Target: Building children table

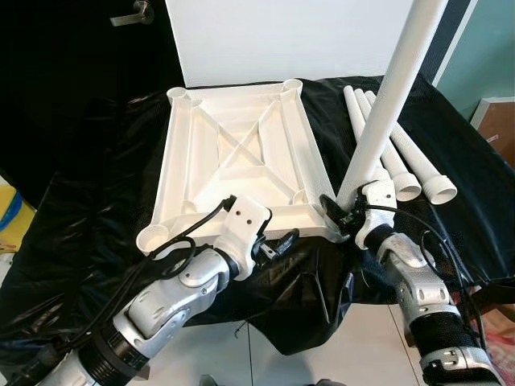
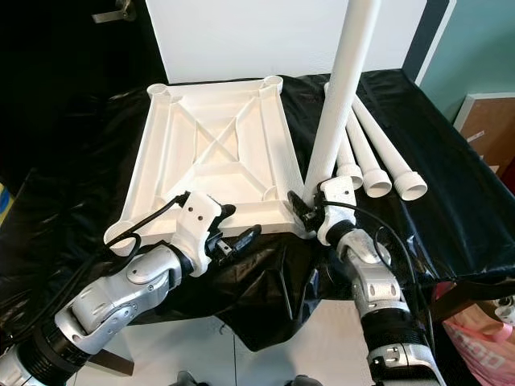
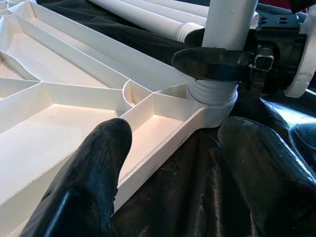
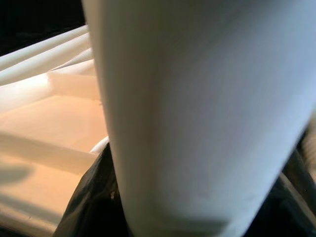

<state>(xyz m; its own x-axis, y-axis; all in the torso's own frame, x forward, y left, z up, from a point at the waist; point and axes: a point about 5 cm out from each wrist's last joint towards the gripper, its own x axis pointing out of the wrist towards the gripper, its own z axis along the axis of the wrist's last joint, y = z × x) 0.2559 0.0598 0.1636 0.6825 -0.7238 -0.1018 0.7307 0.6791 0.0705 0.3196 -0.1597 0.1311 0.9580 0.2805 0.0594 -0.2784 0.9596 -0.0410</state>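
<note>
The white plastic table top (image 1: 241, 153) lies upside down on the black sheet (image 1: 96, 201) that drapes the tabletop, its underside facing up: smooth, glossy moulded plastic with raised ribs that cross in an X at the centre and a round socket at each corner. At its 5 o'clock corner a long white leg (image 1: 386, 104) stands nearly upright, tilted slightly toward 1 o'clock, a plain matte tube whose ribbed, threaded end sits in the corner socket. The right pincer (image 1: 342, 211) is clenched on that leg just above the socket; in the left wrist view 1 of its black fingers (image 3: 212, 64) wraps the tube right over the threads. The left pincer (image 1: 269, 244) rests at the 6 o'clock edge of the table top with its fingers spread apart, 1 over the ribbed tray and 1 over the crinkled sheet outside the rim. 3 spare legs (image 1: 410, 157) lie side by side on the sheet at 3 o'clock, their wider ribbed ends pointing toward 5 o'clock.
</note>
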